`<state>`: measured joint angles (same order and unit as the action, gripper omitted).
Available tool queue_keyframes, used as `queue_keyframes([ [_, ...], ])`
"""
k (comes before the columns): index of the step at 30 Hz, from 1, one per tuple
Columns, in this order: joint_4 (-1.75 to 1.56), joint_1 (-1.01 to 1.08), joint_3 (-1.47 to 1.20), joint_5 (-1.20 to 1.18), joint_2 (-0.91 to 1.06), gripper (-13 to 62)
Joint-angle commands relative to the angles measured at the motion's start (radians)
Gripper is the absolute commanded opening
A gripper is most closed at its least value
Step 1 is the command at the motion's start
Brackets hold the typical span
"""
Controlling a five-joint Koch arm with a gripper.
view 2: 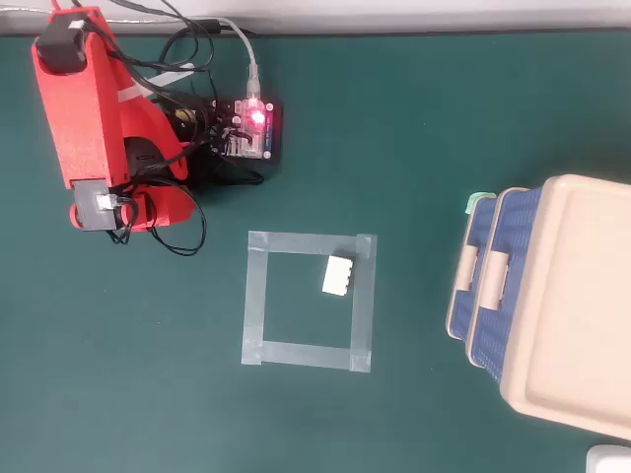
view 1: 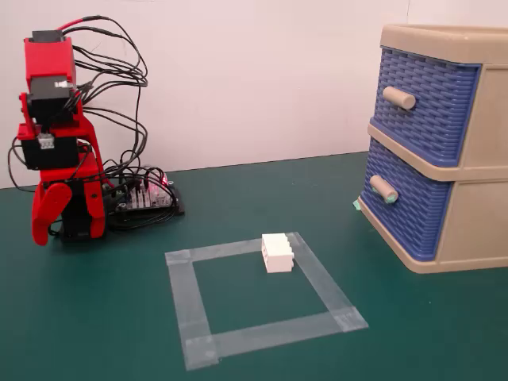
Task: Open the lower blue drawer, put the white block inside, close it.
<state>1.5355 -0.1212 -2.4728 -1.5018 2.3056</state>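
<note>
Fixed view first: red arm (view 1: 59, 135) folded upright at the left, gripper (view 1: 46, 213) hanging down beside the base, touching nothing, both red jaws showing, part open with a gap between them. Well off to the right of the fingers, white block (view 1: 277, 252) resting on the green table (view 1: 119, 317), at the far right corner of a square outlined in clear tape (view 1: 262, 298), part on the tape strip, seam groove showing on its side. Farther right still, beige cabinet (view 1: 468, 159) with two blue basket-weave drawers, both shut flush; upper drawer (view 1: 429, 99) with a plain beige knob, lower blue drawer (view 1: 409, 206) with a teal-tipped knob (view 1: 384, 189). Close behind the fingers, a controller board (view 1: 143, 197) with a red light, amid black cables.

Overhead view: same layout, arm (view 2: 94, 118) at upper left, gripper tucked under the arm and hidden, block (view 2: 339, 275) at the square's upper right corner, cabinet (view 2: 572, 305) at the right edge, well apart from both block and arm
</note>
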Motion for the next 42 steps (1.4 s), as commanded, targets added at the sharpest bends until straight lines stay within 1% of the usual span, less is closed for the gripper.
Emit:
queue_keyframes([
  [1, 0.106, 0.002, -0.012, -0.012, 0.044, 34.2],
  [10, 0.12, 0.003, 0.014, -0.018, 0.046, 34.2],
  [12, 0.172, 0.011, 0.169, -0.029, 0.046, 34.1],
  [14, 0.216, 0.012, 0.394, -0.087, 0.043, 34.0],
  [17, 0.21, -0.029, 0.695, -0.296, -0.029, 33.8],
  [18, 0.201, -0.081, 0.756, -0.379, -0.081, 33.8],
  [20, 0.163, -0.272, 0.833, -0.565, -0.167, 33.8],
  [21, 0.106, -0.43, 0.844, -0.701, -0.195, 33.8],
  [24, -0.13, -0.781, 0.841, -1.009, -0.222, 33.9],
  [26, -0.374, -0.971, 0.825, -1.167, -0.295, 33.9],
  [27, -0.485, -1.02, 0.818, -1.215, -0.341, 33.9],
  [32, -0.957, -1.157, 0.796, -1.336, -0.439, 33.6],
  [35, -1.282, -1.212, 0.696, -1.384, -0.551, 33.4],
  [37, -1.563, -1.216, 0.597, -1.422, -0.595, 33.3],
  [40, -1.971, -1.23, 0.407, -1.428, -0.658, 33.2],
  [42, -2.209, -1.246, 0.33, -1.424, -0.727, 33.0],
])
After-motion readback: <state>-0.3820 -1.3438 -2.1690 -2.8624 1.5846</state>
